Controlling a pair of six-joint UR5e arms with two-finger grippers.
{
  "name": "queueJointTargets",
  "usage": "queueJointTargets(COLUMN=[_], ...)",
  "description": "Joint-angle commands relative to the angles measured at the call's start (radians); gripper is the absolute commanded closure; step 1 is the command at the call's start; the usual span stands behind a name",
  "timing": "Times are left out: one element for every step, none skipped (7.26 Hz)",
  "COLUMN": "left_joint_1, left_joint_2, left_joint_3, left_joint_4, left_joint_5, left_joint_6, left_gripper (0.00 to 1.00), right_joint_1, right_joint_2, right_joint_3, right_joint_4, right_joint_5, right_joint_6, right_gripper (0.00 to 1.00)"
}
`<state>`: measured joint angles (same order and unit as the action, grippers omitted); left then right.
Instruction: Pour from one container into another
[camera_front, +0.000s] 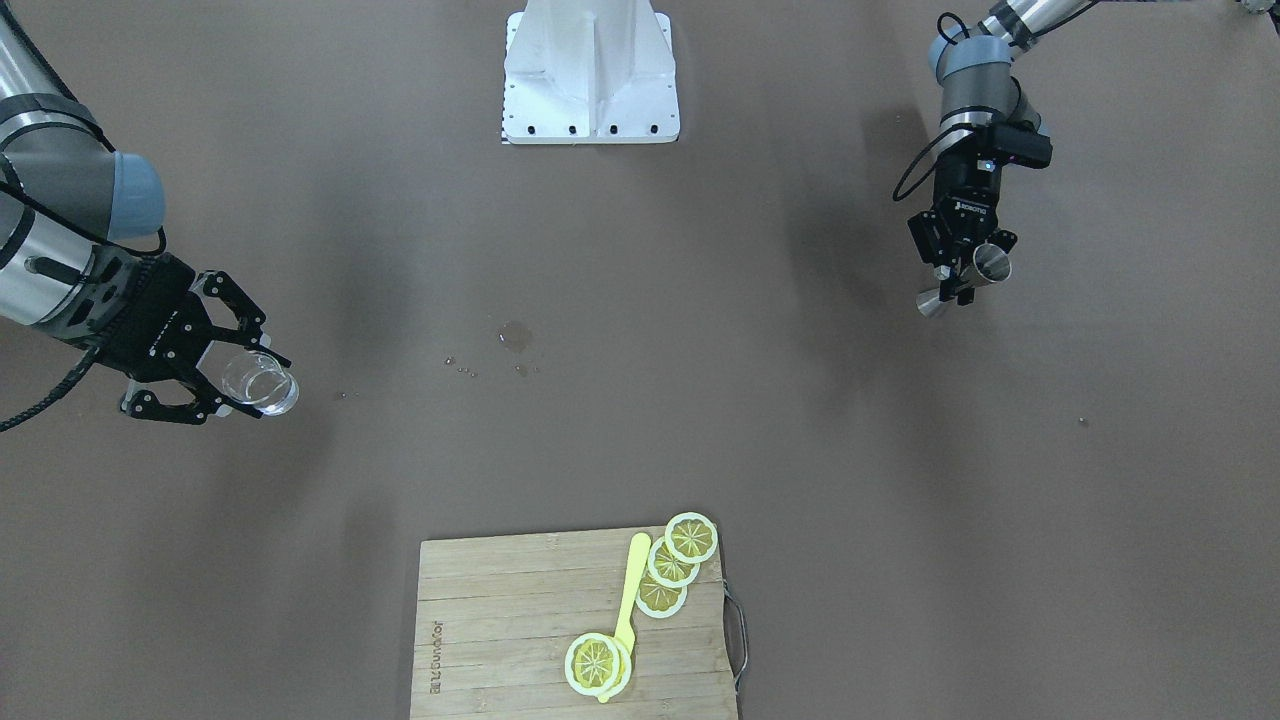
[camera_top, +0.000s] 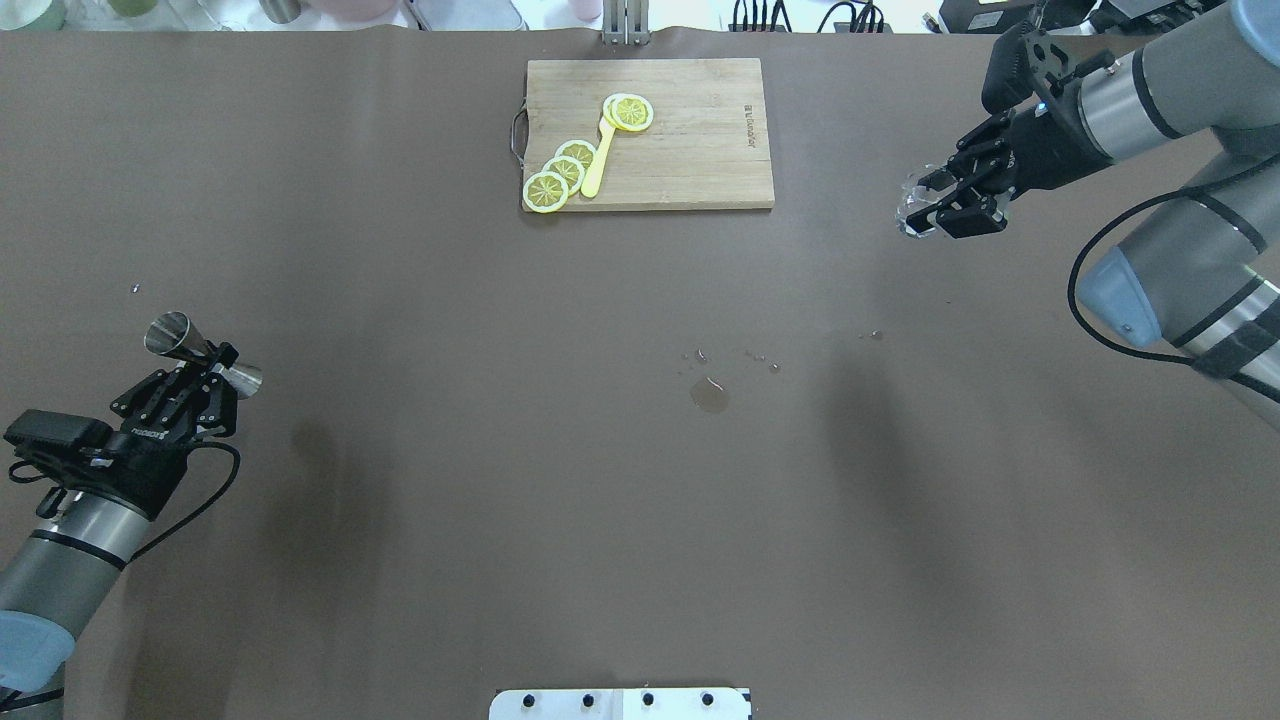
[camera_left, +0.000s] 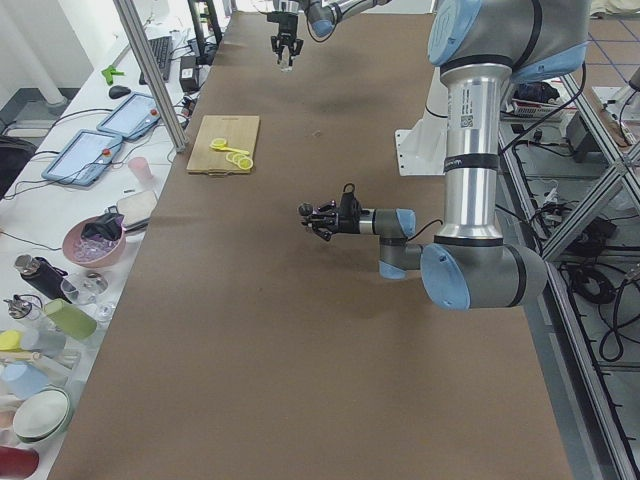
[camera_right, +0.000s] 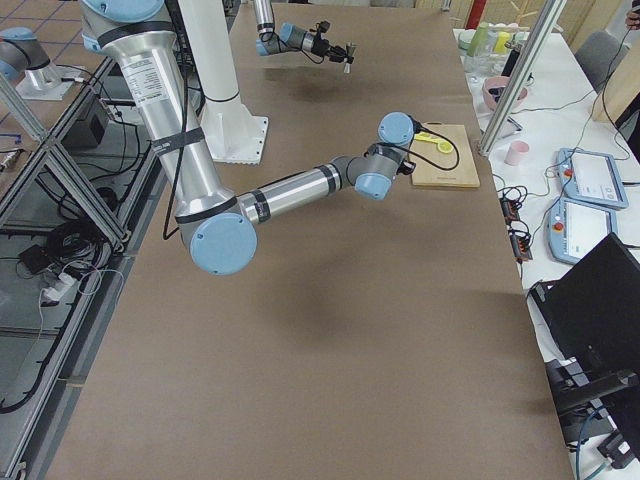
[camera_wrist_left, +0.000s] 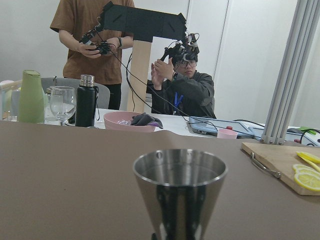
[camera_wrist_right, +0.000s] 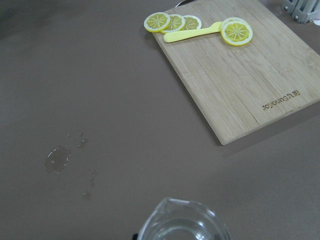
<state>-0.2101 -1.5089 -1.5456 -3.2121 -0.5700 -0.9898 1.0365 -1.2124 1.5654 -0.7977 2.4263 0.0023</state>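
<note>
Left jaws closed on the jigger (camera_top: 200, 358) at its waist, upright, over the table's (camera_top: 500, 500) left end; right jaws gripping the glass cup (camera_front: 262, 384) at the right end, well apart. To pour cleanly: bring both together mid-table, jigger lip just above cup rim, tip slowly. Brown table shows a puddle (camera_top: 709, 396); cutting board (camera_top: 690, 150) with lemon slices (camera_top: 560, 172) at far edge, two people (camera_wrist_left: 185, 85) beyond

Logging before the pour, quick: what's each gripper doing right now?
Left gripper: closed, holding the metal jigger.
Right gripper: closed, holding the clear glass cup.
</note>
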Motion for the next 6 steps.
queueJointTargets(left_joint_1=[0.000,-0.003,-0.020,-0.038,-0.067,-0.089], left_joint_2=[-0.002,-0.005,-0.008,-0.017,-0.036,-0.063], left_joint_3=[-0.083,-0.103,-0.137,-0.137,-0.140,-0.140], left_joint_4=[0.002,0.017,0.055,0.069,0.071,0.083], left_joint_5=[-0.141,-0.155,-0.163,-0.178,-0.262,-0.345], left_joint_6=[0.002,0.055,0.223,0.288,0.301,0.301], left_gripper=[1.00,1.00,1.00,1.00,1.00,1.00], right_joint_1=[-0.012,-0.018,-0.025,-0.032,-0.042,-0.061], right_joint_2=[-0.001,-0.004,-0.007,-0.009,-0.024,-0.042], right_joint_3=[0.022,0.036,0.059,0.083,0.109,0.122], right_joint_4=[0.000,0.000,0.000,0.000,0.000,0.000], right_joint_5=[-0.003,-0.006,-0.022,-0.032,-0.035,-0.036], right_joint_6=[-0.001,-0.001,-0.001,-0.001,-0.001,-0.001], right_gripper=[1.00,1.00,1.00,1.00,1.00,1.00])
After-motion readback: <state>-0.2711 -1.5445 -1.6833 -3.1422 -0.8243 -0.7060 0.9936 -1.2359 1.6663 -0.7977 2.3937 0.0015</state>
